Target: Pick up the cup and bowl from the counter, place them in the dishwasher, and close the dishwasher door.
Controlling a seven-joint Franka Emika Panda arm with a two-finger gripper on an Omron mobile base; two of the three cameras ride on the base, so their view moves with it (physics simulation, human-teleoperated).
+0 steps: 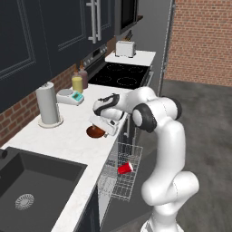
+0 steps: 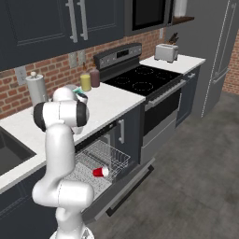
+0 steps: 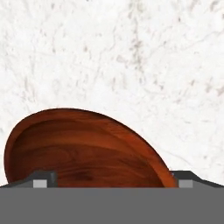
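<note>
Hovering over the bowl (image 3: 83, 146) on the white surface (image 1: 68, 136), the jaws (image 3: 112, 181) stand spread wide at its rim (contact unclear); the cup (image 1: 125, 168) lies in the dishwasher (image 1: 118, 174) rack.

Even, bright light (perhaps slightly soft).

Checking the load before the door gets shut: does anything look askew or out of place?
The cup lies tipped on its side in the dishwasher's pulled-out wire rack, not upright. The bowl sits on the counter under the gripper. No spill shows.
</note>
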